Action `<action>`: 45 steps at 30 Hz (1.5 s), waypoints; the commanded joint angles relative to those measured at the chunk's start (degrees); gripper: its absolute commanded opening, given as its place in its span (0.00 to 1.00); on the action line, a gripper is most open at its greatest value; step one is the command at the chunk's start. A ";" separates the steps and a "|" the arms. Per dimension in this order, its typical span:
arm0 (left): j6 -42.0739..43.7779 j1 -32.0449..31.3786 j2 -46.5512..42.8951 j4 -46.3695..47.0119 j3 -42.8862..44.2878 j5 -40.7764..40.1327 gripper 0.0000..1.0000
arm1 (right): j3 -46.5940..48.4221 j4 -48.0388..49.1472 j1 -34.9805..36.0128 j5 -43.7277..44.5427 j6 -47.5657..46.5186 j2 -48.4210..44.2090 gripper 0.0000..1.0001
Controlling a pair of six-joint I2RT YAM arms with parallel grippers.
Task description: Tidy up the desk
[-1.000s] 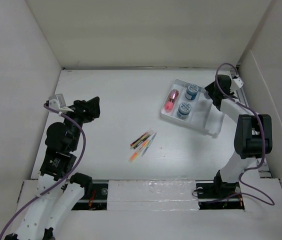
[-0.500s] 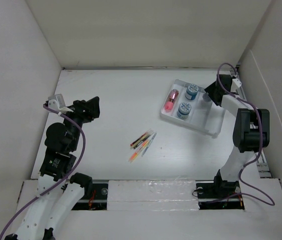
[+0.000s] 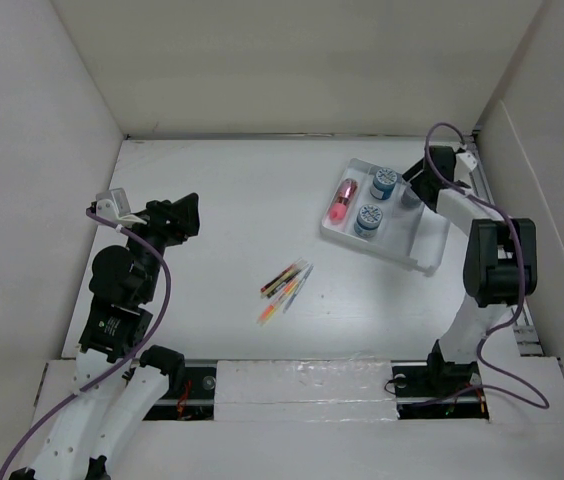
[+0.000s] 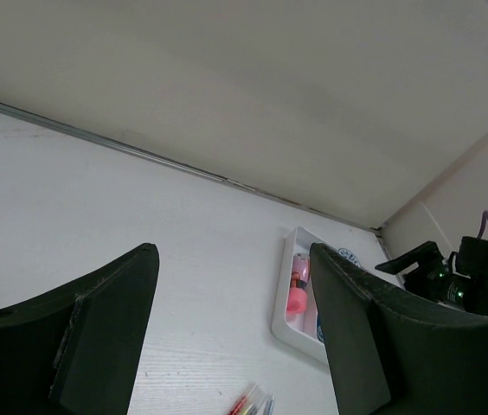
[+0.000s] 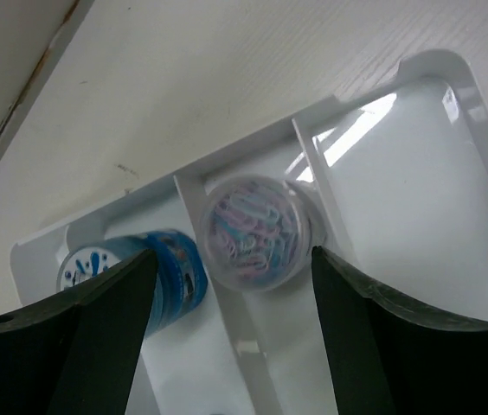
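The desk is a plain white tabletop. A white ridged tray sits at its right and holds a pink item and two blue jars. My right gripper hangs open over the tray's back end. In the right wrist view its jaws stand apart above a clear tub of paper clips, not touching it, next to a blue jar. A bunch of coloured pens lies loose mid-desk. My left gripper is open and empty at the left, well above the desk.
White walls close the desk at the back and both sides. The tray's near-right compartment holds nothing. The left wrist view shows the tray rim, the pens and the right arm beyond.
My right gripper has shifted a little left and farther over the tray's back end. The left arm, the pens and the tray have not moved.
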 commanded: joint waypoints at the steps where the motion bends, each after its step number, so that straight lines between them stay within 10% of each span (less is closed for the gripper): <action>1: 0.42 0.02 -0.60 3.03 0.75 0.49 0.66 | -3.38 3.79 6.01 6.77 -1.07 -8.09 0.76; 8: 0.42 0.02 0.11 3.12 0.57 0.41 0.66 | -18.33 13.82 27.18 12.94 -3.62 -24.62 0.03; 13: 0.42 0.02 -0.41 3.11 0.58 0.84 0.66 | -22.99 9.00 40.90 12.67 -2.66 -28.14 0.08; 20: 0.25 0.02 -0.07 3.47 0.49 1.46 0.66 | -24.49 -2.00 52.25 8.21 2.44 -25.43 0.44; 45: 0.25 0.02 0.90 3.03 0.66 1.28 0.66 | -18.61 -6.83 59.90 9.77 8.95 -6.96 0.35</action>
